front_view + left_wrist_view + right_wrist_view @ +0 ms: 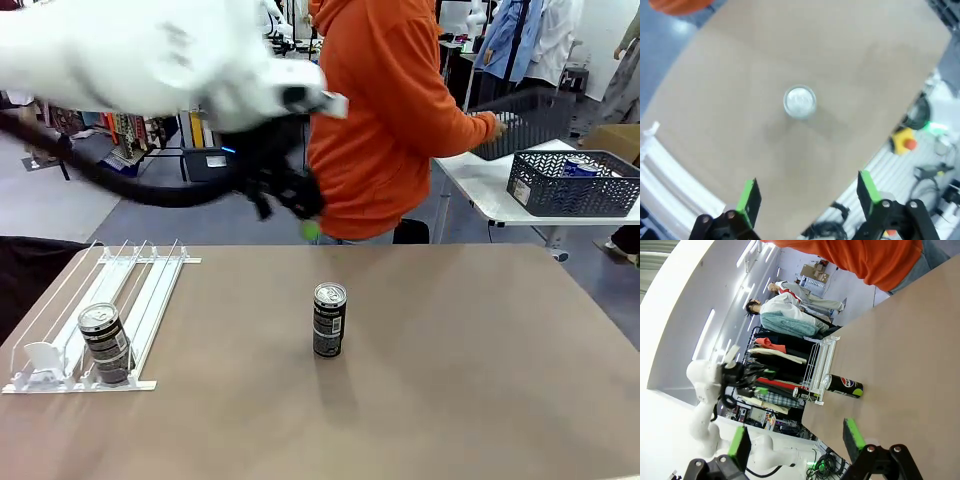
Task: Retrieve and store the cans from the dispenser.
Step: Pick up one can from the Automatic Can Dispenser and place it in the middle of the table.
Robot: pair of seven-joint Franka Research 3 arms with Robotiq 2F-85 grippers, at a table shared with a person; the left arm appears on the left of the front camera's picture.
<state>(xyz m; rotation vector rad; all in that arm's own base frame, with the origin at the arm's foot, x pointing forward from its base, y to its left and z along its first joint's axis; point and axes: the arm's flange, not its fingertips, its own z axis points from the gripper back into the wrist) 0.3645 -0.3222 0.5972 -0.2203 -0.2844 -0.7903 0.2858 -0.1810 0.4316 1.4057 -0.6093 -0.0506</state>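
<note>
Tabletop (pixel 480 400) with an upright can (pixel 329 320) at its centre, overhung by the wide-spread, empty left claw (pixel 807 192); toppling is risked if it is lowered off-centre.

One dark can (pixel 329 320) with a silver top and pale label stands upright, alone, near the middle of the brown table. The dispenser (pixel 160 290), a flat white rack of thin rails, lies at the table's left side. A second dark can (pixel 105 344) stands upright in one lane, just beside the curved stoppers (pixel 42 357) at the near end.
</note>
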